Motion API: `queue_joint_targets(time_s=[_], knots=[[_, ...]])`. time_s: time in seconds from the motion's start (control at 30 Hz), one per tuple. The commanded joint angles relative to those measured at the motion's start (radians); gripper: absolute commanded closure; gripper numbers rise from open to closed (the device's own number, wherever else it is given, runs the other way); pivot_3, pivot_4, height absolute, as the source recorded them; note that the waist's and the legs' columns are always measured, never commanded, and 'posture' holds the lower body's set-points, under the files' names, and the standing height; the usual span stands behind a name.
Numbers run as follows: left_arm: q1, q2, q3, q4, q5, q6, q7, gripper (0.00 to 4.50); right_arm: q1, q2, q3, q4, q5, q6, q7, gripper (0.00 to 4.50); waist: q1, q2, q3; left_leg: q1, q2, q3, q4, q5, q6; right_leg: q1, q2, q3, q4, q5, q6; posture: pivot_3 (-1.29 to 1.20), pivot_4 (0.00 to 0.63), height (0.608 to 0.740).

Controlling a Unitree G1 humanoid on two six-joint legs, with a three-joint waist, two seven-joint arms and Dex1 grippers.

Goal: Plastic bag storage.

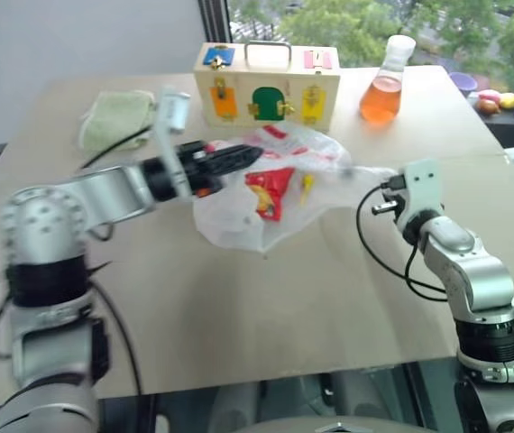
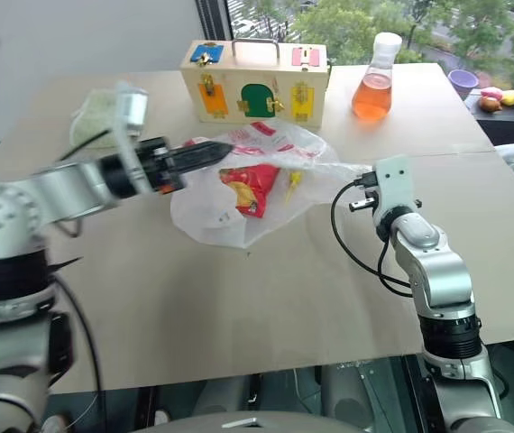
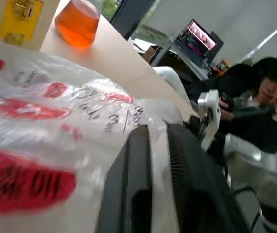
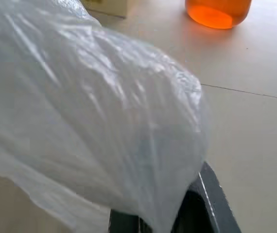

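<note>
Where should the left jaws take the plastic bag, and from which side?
Grip the plastic bag at its loose upper-left edge, coming in level from the robot's left. The film there is bunched and lifted off the table, while the right gripper already pinches the stretched right corner.

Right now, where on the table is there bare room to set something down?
The near half of the table, between the arms and in front of the bag, is bare. So is the far right edge, past the flask. The back strip, with the cloth, wooden box and flask, is crowded.
</note>
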Motion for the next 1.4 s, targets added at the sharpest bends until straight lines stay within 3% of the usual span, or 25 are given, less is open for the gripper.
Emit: queue_joint_targets(time_s=[0.03,0.1,0.23,0.4,0.53,0.63,0.77,0.83,0.87,0.93,1.0,1.13,1.2,1.3,1.4], knots=[[0.195,0.066,0.126,-0.130,-0.008,0.004,-0.144,2.56,0.015,0.011,-0.020,-0.093,0.034,0.011,0.026,4.50,0.001,0.000,0.000,0.001,0.000,0.000,0.000,0.000,0.000,0.001,0.000,0.000,0.000,0.000,0.000,0.00,0.150,0.740],[0.369,0.107,0.184,-0.209,0.035,0.007,-0.249,1.74,0.030,0.011,-0.018,-0.127,0.045,0.031,0.035,4.50,0.000,0.000,0.000,0.001,0.001,0.001,0.000,0.000,0.000,0.001,0.000,0.001,0.000,0.000,0.000,0.00,0.150,0.740],[0.605,0.077,0.166,-0.309,0.105,-0.038,-0.289,1.74,0.060,0.019,-0.015,-0.200,0.076,0.091,0.043,4.50,0.011,0.000,0.000,0.001,0.001,0.001,0.001,0.000,0.000,0.001,0.000,0.000,0.000,0.000,0.000,0.00,0.150,0.740],[0.502,-0.133,0.011,-0.287,0.238,-0.137,-0.057,1.74,0.070,0.033,0.006,-0.254,0.097,0.151,0.037,4.50,0.033,0.000,-0.001,0.002,0.001,-0.001,0.004,0.000,0.000,0.006,0.001,-0.002,-0.001,-0.002,-0.003,0.00,0.150,0.740],[0.413,-0.287,-0.016,-0.193,0.019,-0.111,0.265,1.74,0.078,0.031,0.015,-0.273,0.097,0.168,0.035,4.50,0.030,-0.001,-0.002,0.007,0.001,-0.003,0.006,0.000,0.000,0.011,0.001,-0.003,-0.001,-0.002,-0.003,0.00,0.150,0.740],[0.343,-0.417,-0.018,-0.112,-0.205,-0.230,0.564,1.74,0.084,0.022,0.018,-0.284,0.091,0.172,0.033,4.50,0.029,0.000,-0.002,0.009,0.001,-0.004,0.005,0.000,0.000,0.012,0.000,-0.003,0.000,0.000,0.000,0.00,0.150,0.740],[0.281,-0.499,-0.024,-0.043,-0.410,-0.377,0.836,1.74,0.090,0.015,0.014,-0.294,0.090,0.179,0.033,4.50,0.031,0.000,-0.002,0.008,0.001,-0.005,0.005,0.000,0.000,0.012,0.000,-0.003,0.000,0.000,0.000,0.00,0.150,0.740],[0.264,-0.505,-0.034,-0.021,-0.416,-0.404,0.891,2.25,0.092,0.012,0.013,-0.296,0.090,0.181,0.034,4.50,0.031,0.000,-0.002,0.008,0.000,-0.005,0.005,0.000,0.000,0.012,0.000,-0.004,0.000,0.000,0.000,0.00,0.150,0.740],[0.259,-0.503,-0.042,-0.020,-0.419,-0.409,0.903,2.55,0.092,0.010,0.012,-0.297,0.090,0.181,0.035,4.50,0.030,0.000,-0.002,0.008,0.000,-0.005,0.005,0.000,0.000,0.012,0.000,-0.004,-0.001,0.001,0.000,0.00,0.150,0.740],[0.255,-0.505,-0.050,-0.025,-0.410,-0.427,0.920,3.63,0.093,0.008,0.012,-0.298,0.090,0.182,0.036,4.50,0.030,0.000,-0.002,0.008,-0.001,-0.005,0.005,0.000,0.000,0.012,0.000,-0.003,-0.001,0.001,0.000,0.00,0.150,0.740],[0.267,-0.520,-0.032,-0.034,-0.392,-0.472,0.933,4.43,0.092,0.006,0.011,-0.298,0.090,0.181,0.038,4.50,0.031,0.000,-0.002,0.008,-0.001,-0.006,0.005,0.000,0.000,0.012,0.000,-0.004,-0.001,0.000,0.000,0.00,0.150,0.740],[0.305,-0.527,0.032,-0.074,-0.444,-0.529,0.904,4.43,0.091,0.006,0.004,-0.294,0.096,0.175,0.046,4.50,0.028,0.000,-0.002,0.008,-0.001,-0.005,0.005,0.000,0.000,0.013,0.000,-0.004,-0.001,0.000,0.000,0.00,0.150,0.740],[0.322,-0.521,0.109,-0.109,-0.486,-0.456,0.751,4.43,0.070,0.032,-0.032,-0.290,0.142,0.177,0.062,4.50,0.028,0.000,-0.002,0.008,0.000,-0.005,0.005,0.000,0.000,0.013,0.000,-0.004,-0.001,0.000,-0.001,0.00,0.150,0.740],[0.251,-0.488,0.311,-0.077,-0.494,-0.330,0.451,4.43,-0.033,0.096,-0.176,-0.321,0.400,0.224,0.152,4.50,0.025,0.001,-0.001,0.008,0.000,-0.006,0.005,0.000,0.000,0.013,0.001,-0.005,-0.001,0.000,-0.001,0.00,0.150,0.740],[0.007,-0.412,0.457,0.062,-0.494,-0.291,0.373,4.43,-0.227,0.091,-0.353,-0.264,0.679,0.278,0.156,4.50,0.031,0.001,0.001,0.007,0.001,-0.008,0.006,0.000,0.000,0.013,0.002,-0.008,-0.001,-0.001,-0.002,0.00,0.150,0.740]])
